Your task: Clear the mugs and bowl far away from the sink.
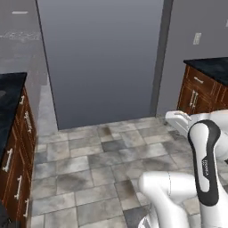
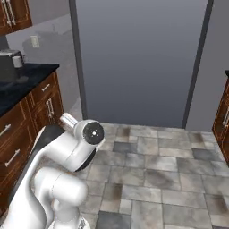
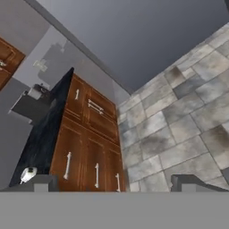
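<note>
My gripper [image 3: 117,183] is open, its two dark fingertips [image 3: 42,182] standing wide apart with nothing between them. It looks down along a dark counter [image 3: 44,134] with brown cabinet fronts. At the near end of that counter sits a small white rounded thing [image 3: 27,174], apparently the white mug, well to the left of my fingers and apart from them. The bowl, the red mug and the sink are out of view. My white arm [image 1: 202,164] is folded low in front of the base.
A coffee machine [image 2: 11,65] stands on the left counter [image 2: 27,85]. Another dark-topped cabinet [image 1: 207,84] is at the right, one more [image 1: 11,133] at the left. A tall grey panel [image 1: 102,58] stands ahead, across tiled floor [image 1: 98,164].
</note>
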